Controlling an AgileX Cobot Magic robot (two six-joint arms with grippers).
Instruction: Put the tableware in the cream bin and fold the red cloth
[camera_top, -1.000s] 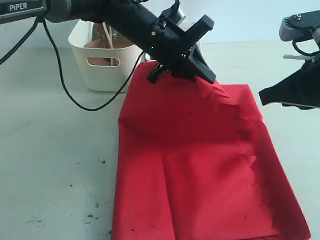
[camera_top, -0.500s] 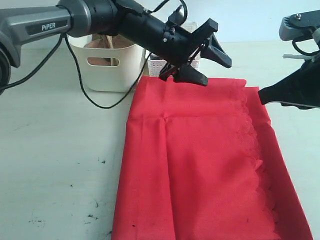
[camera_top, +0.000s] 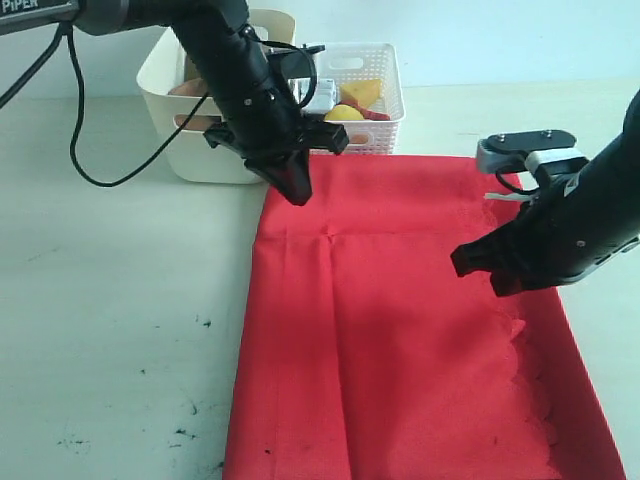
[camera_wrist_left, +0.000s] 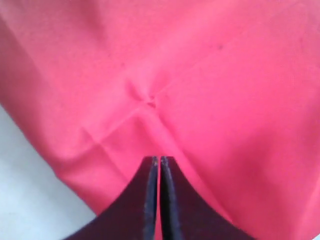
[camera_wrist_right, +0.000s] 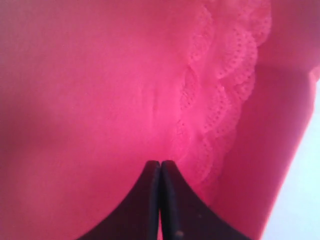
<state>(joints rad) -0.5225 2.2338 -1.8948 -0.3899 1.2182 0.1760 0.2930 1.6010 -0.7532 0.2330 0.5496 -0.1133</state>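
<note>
The red cloth (camera_top: 400, 330) lies folded flat on the table, its scalloped edge (camera_wrist_right: 215, 100) running down the right side. My left gripper (camera_top: 297, 192) points down at the cloth's far left corner, shut, with only red fabric (camera_wrist_left: 210, 75) and a crease below its tips (camera_wrist_left: 159, 159). My right gripper (camera_top: 478, 268) hovers low over the cloth's right part, shut (camera_wrist_right: 160, 163) beside the lace edge. The cream bin (camera_top: 165, 95) stands at the back left. A brown shape shows inside it; the left arm hides the rest of the tableware.
A white lattice basket (camera_top: 385, 60) with yellow cheese (camera_top: 362, 92) and a lemon (camera_top: 343, 113) stands right of the bin, touching the cloth's far edge. A black cable (camera_top: 100, 170) loops across the bare table on the left. Dark specks mark the near left tabletop.
The raised cloth flap now lies flat. My left gripper opened, then swung down to the far left corner and shut. My right arm has come in over the cloth's right side.
</note>
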